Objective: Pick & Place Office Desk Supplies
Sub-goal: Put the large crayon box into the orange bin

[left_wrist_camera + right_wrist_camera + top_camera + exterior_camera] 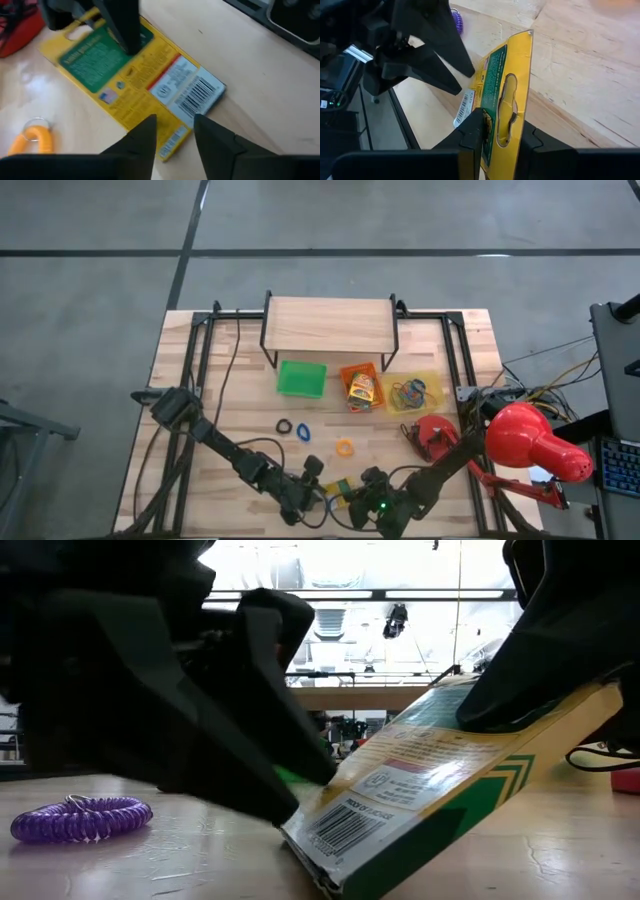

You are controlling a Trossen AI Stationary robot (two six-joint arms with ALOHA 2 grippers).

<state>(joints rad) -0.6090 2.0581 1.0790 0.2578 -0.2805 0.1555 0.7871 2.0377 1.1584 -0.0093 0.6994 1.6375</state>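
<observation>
Both claws are meeting at the near edge of the tabletop (240, 420). Gripping the hang-tab end of a yellow and green printed box (502, 105), the right claw (502, 142) is pinching the flat card between its two fingers and tilting it. In the low view that box (440, 790) is standing on its barcode end on the wood, with the other end lifted. Just beside the barcode end, the left claw (172, 137) is hovering with its fingers parted and nothing between them; the box (145, 82) is lying just ahead of its tips.

Going by size across the rest of the scene, a wooden shelf on black legs (330, 325) is standing at the far side of the tabletop. A big red desk lamp (530, 442) is sitting at the right edge. In front of the shelf, three trays are lying in a row: a green tray (301, 378), an orange tray (361, 387) carrying another printed box, and a yellow tray (414, 392) carrying a tangle of bands. Loose on the wood nearer the arms are lying a black loop (284, 426), a blue loop (303, 431) and an orange coil band (345, 448). A purple coil band (82, 817) is resting on the tabletop near the left claw.
</observation>
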